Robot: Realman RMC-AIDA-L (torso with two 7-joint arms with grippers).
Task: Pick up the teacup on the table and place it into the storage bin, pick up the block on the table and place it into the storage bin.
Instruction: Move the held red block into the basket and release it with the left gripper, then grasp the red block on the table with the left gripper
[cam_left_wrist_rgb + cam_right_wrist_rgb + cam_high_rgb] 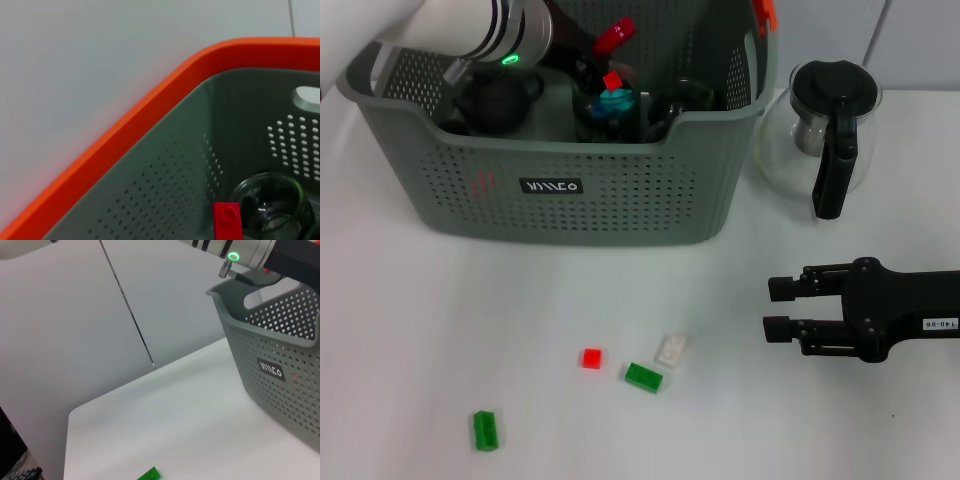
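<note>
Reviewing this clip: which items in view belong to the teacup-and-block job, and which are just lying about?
Job items:
storage bin
red block over the bin, under the left arm
left gripper
blocks on the table: red, green, green, white

Lying about:
glass teapot beside the bin
right gripper, idle over the table

Even, bright overhead light; soft shadows lie beneath the bin (570, 190) on the tabletop (440, 330). Left wrist view: near orange rim (125, 125) blurred.
</note>
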